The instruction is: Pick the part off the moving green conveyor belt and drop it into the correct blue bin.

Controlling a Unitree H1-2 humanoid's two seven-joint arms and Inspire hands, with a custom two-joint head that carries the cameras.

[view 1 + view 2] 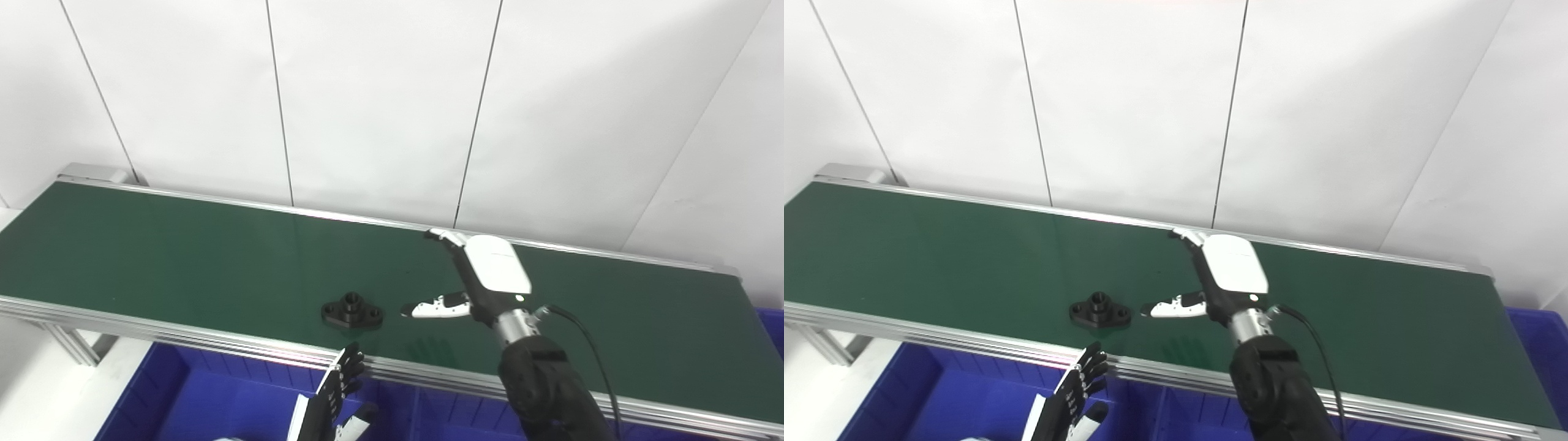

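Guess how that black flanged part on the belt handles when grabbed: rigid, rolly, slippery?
The black flanged part looks moulded or machined, so probably rigid. It lies flat on a wide base, so it is unlikely to roll or tip. Its low profile may leave the open right hand little to grip except the raised hub.

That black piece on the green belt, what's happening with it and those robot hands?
A black flanged part lies on the green conveyor belt, near its front edge. The right robot hand hovers open over the belt just beside the part, thumb pointing toward it, not touching. The left robot hand waits open below the belt's front rail, above a blue bin. Nothing is picked up yet.
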